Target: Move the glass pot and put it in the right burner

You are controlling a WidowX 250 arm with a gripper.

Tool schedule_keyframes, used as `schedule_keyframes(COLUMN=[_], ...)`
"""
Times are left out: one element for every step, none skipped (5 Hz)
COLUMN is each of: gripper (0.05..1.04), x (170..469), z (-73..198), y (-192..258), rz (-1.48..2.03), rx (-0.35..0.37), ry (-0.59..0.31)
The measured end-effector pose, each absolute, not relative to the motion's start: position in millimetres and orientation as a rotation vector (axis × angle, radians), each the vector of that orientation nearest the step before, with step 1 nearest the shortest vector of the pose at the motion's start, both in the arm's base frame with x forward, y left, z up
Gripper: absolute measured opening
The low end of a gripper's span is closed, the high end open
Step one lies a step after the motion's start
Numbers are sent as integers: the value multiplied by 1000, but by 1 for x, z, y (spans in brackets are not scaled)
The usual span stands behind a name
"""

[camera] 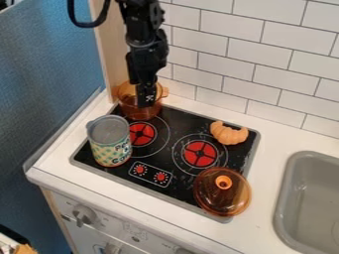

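Gripper (147, 103) at glass pot (134, 112), open or closed: can't tell. Grip rim firmly, lift past can (110, 144), lower level onto right burner (200, 154), five o'clock.

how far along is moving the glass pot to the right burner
The claw is at the glass pot. In hand: the approach or the grasp, though I can't tell which, or if it holds. Left: gripping the pot, if it isn't held yet, and shifting it from behind the left burner onto the right burner.
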State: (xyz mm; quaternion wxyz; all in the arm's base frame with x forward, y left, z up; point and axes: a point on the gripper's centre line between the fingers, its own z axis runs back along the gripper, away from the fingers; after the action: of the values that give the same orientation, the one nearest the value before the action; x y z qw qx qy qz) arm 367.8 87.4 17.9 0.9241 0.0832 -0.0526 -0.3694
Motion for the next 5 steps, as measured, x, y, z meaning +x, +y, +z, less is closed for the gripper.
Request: schedule_keyframes(gripper=[1000,1000,1000,968,695], x=[375,380,389,395,400], z=[3,-18,-31,-44,-43], y=[97,108,111,112,114], rz=[-691,-651,-645,-673,-701], rx=[134,102,74,49,73], ry=[-98,-76,-75,-81,-104])
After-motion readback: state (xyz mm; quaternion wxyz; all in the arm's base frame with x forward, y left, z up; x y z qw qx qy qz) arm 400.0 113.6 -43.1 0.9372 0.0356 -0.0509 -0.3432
